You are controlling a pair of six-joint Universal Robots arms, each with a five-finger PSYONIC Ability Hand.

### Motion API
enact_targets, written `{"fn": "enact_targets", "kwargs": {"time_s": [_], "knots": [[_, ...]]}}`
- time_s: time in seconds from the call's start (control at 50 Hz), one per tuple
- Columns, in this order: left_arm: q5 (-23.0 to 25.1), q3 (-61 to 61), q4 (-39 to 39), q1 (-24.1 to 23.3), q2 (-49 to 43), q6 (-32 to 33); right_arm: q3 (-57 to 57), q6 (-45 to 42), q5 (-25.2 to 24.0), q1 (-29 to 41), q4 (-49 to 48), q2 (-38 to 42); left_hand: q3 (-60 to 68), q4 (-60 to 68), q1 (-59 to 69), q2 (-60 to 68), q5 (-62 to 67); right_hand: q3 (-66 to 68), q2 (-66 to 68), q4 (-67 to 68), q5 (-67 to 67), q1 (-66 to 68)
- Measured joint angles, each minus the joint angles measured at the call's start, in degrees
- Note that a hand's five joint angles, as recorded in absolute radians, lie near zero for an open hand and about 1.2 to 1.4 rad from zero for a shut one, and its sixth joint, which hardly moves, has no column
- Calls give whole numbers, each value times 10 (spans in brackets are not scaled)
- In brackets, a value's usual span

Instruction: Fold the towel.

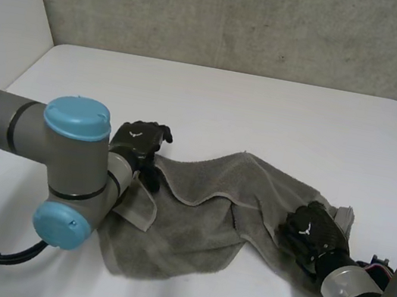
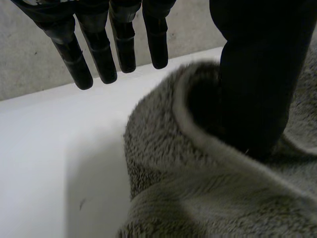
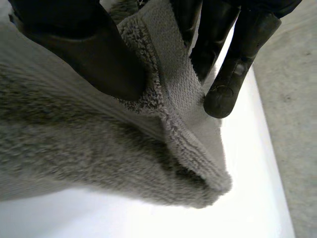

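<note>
Head view, rumpled grey towel [image 1: 197, 221] on table [image 1: 228, 111], right hand [image 1: 312, 234] pinching its edge

surface: white table [image 1: 267, 107] | on it: grey towel [image 1: 193, 224]; rumpled; near front edge

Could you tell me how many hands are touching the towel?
2: left hand, thumb in a fold at the left end of the towel; right hand pinching its right edge.

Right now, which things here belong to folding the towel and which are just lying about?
For the job: grey towel; left hand, open at its left end; right hand, pinching its right end.
Merely around: white table under it; grey wall behind.
</note>
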Motion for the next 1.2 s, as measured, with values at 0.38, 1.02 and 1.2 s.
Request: {"fn": "enact_targets", "kwargs": {"time_s": [0.38,1.02,1.2], "knots": [[-84,7,44,6,-6,63,-63,206,3,-135,55,-172,375,377,377,378,371,0,0,0,0,1],[-31,244,-72,74,11,329,-730,158,115,-12,329,182,460,460,447,460,449,16,0,0,8,1],[-21,455,86,74,24,240,-903,296,111,-14,47,184,460,461,447,460,449,17,0,0,8,1]]}}
